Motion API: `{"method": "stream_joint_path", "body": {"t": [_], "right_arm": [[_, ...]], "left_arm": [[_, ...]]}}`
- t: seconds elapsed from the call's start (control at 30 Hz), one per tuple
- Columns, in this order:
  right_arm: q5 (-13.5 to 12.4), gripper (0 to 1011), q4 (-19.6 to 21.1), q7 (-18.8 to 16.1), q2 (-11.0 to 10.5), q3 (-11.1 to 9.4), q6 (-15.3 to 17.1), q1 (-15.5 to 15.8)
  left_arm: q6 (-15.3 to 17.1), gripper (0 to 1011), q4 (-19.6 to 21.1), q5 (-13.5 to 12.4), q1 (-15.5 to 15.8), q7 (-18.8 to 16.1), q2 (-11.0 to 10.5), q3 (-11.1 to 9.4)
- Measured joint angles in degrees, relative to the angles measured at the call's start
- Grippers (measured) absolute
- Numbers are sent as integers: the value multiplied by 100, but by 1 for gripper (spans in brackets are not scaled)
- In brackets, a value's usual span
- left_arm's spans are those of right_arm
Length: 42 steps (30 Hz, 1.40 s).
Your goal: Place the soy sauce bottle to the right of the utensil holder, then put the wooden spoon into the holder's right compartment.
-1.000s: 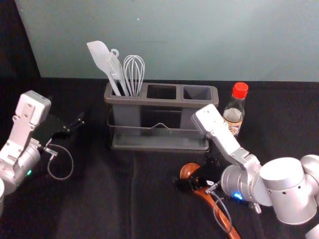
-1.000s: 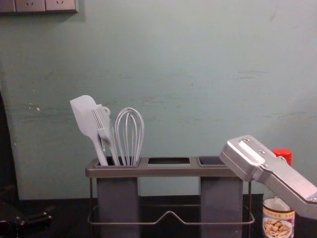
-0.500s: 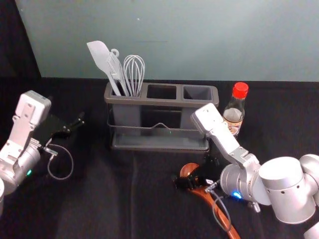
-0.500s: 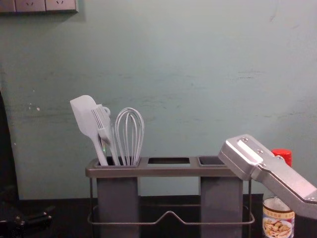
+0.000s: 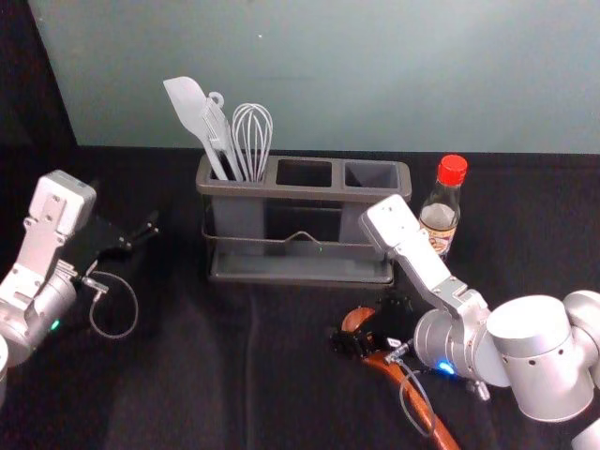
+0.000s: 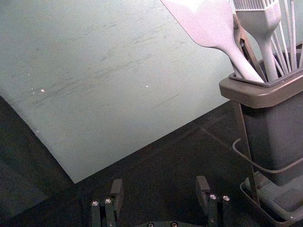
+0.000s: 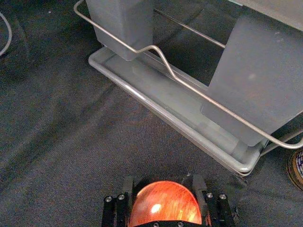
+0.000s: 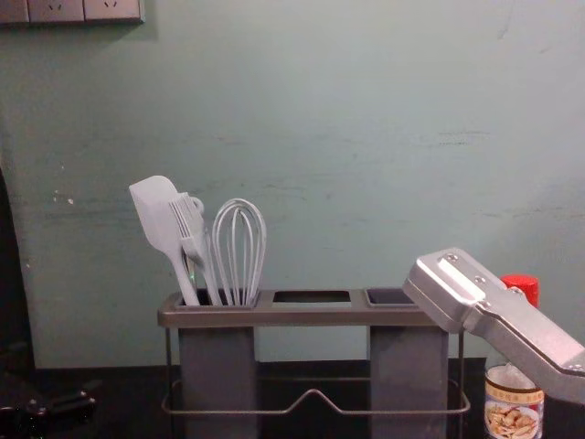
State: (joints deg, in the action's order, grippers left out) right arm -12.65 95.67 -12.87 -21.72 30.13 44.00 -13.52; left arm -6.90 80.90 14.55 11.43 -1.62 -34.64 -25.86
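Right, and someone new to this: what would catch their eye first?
Probably the red-capped bottle, just right of the dark utensil holder. Next, the pale spatula, brush and whisk fanning up from its left compartment. Then the glossy wooden spoon in front of the holder, with the right pincer at it.

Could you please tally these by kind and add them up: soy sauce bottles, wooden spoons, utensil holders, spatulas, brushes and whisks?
Soy sauce bottle: 1
Wooden spoon: 1
Utensil holder: 1
Spatula: 1
Brush: 1
Whisk: 1
Total: 6
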Motion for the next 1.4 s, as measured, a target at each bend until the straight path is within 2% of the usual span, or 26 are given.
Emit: {"method": "stream_joint_path", "body": {"t": [0.13, 0.27, 0.53, 0.83, 0.87, 0.97, 1.4], "right_arm": [[-2, 739, 1, 1, -2, 0, 2, 0], [-4, 622, 2, 2, -3, 1, 3, 0], [14, 359, 51, -1, -20, -39, -16, 34], [158, 86, 156, -80, -16, -122, -122, 107], [187, 30, 186, -88, -14, -135, -153, 122], [234, 1, 246, -110, -7, -162, -191, 155], [381, 0, 518, -123, -8, -249, -176, 289]], "left_arm": [[0, 1005, 0, 0, 0, 0, 0, 0], [0, 1005, 0, 0, 0, 0, 0, 0], [0, 1005, 0, 0, 0, 0, 0, 0], [0, 1005, 0, 0, 0, 0, 0, 0], [0, 1005, 0, 0, 0, 0, 0, 0], [0, 1005, 0, 0, 0, 0, 0, 0], [0, 1005, 0, 0, 0, 0, 0, 0]]}}
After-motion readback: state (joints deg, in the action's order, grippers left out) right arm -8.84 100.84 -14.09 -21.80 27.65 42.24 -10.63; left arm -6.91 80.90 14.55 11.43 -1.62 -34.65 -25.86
